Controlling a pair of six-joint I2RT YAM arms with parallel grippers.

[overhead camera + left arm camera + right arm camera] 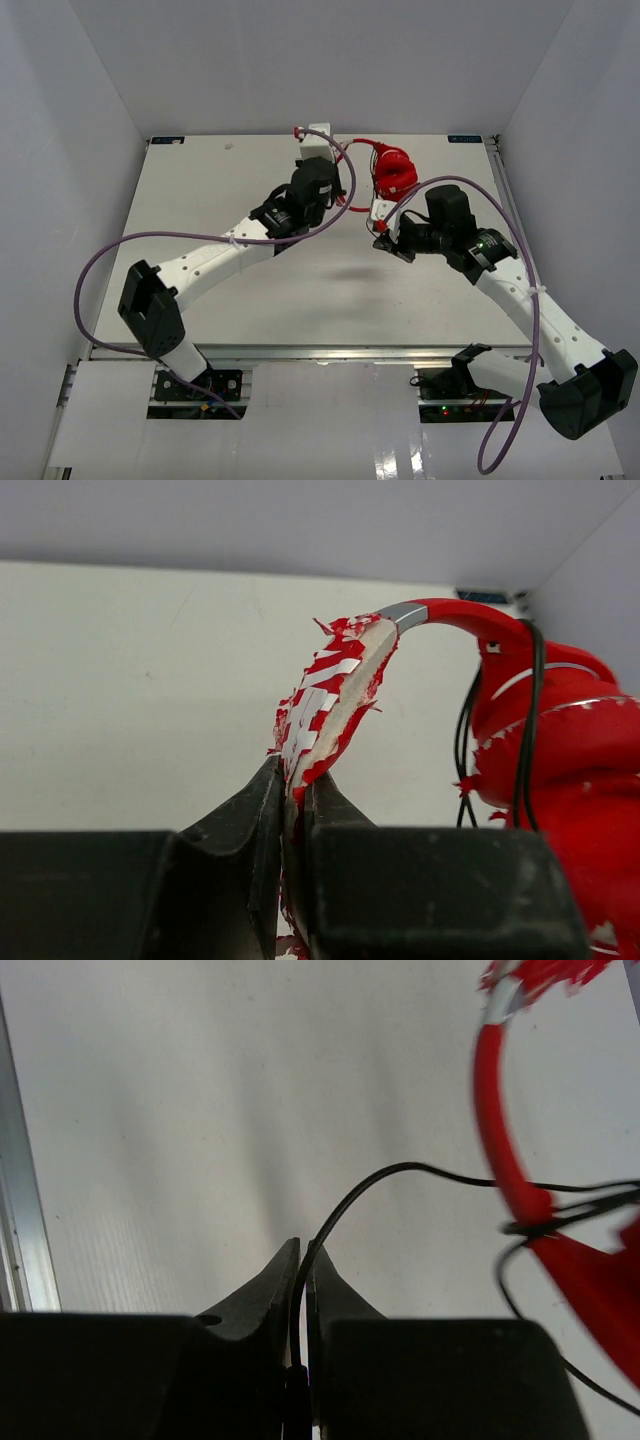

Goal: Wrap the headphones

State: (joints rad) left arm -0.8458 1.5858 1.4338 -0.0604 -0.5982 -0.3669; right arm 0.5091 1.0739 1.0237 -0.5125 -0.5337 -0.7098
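The bright red over-ear headphones with padded cups [393,172] sit at upper centre of the overhead view, toward the far edge of the white surface [300,290]; whether the cups rest on it cannot be determined. The left claw [293,780] is clenched on the thin red-and-white headband [330,695], gripping it near its middle at the bottom centre of the left wrist view. The right claw [303,1250] is clenched on the thin dark cable [370,1182], which arcs from the tips toward the red frame at the right of that view. Risks noted: the cable is held only between narrow tips and could slide out under tension. A hard pull could drag the headset against the left grip. The headband's covering is flaking, so it may shed or slip in the pinch. Slack could snag on the yoke, where strands cross, and loose turns could fall off. Count: one headset, one headband, one dark cable, two arms, two claws, two thick purple robot cables [95,270]. The cups cannot be counted separately from overhead.
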